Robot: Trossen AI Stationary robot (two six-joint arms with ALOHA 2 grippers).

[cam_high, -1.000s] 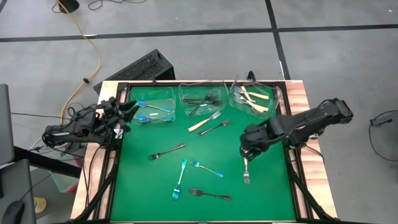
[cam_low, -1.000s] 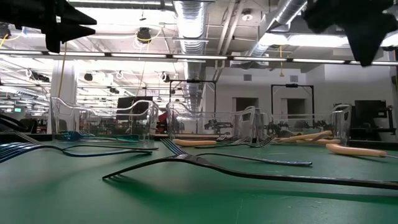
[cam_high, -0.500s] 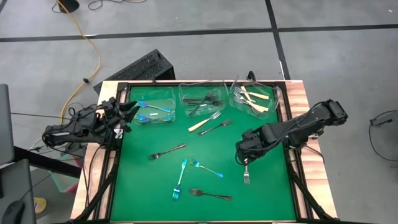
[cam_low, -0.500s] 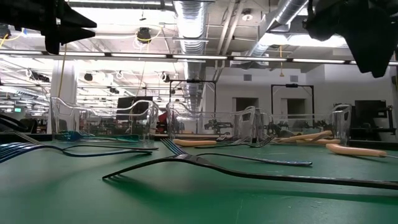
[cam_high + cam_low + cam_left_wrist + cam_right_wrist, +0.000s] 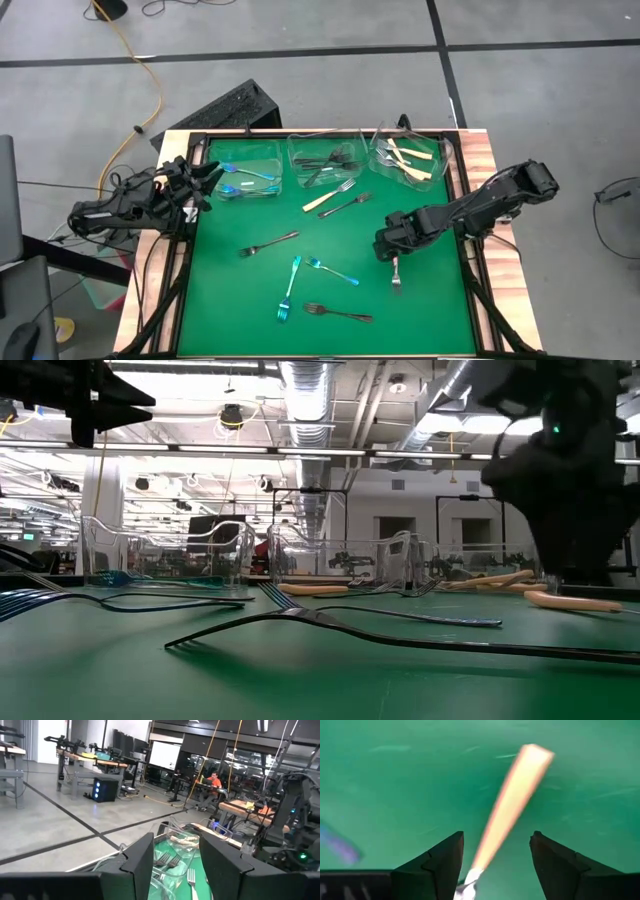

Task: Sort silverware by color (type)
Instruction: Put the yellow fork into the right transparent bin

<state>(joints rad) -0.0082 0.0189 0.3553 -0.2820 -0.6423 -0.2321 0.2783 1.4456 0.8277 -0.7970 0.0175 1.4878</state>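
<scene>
Right gripper [image 5: 495, 857] jaws are standing open astride cream fork [image 5: 512, 805], handle running lengthwise between them; left gripper [image 5: 175, 857] is idling open, well apart.

Probably industrial lab: ducts [image 5: 305, 385], workbenches [image 5: 95, 762].

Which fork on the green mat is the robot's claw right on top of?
The cream-handled fork at the mat's right side, lying between the right gripper's open fingers. The other loose forks lie farther left.

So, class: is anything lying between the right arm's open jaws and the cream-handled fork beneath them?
Nothing visible does. The right gripper hangs directly over the cream-handled fork, jaws open either side of its handle, with only bare green mat around it.
</scene>
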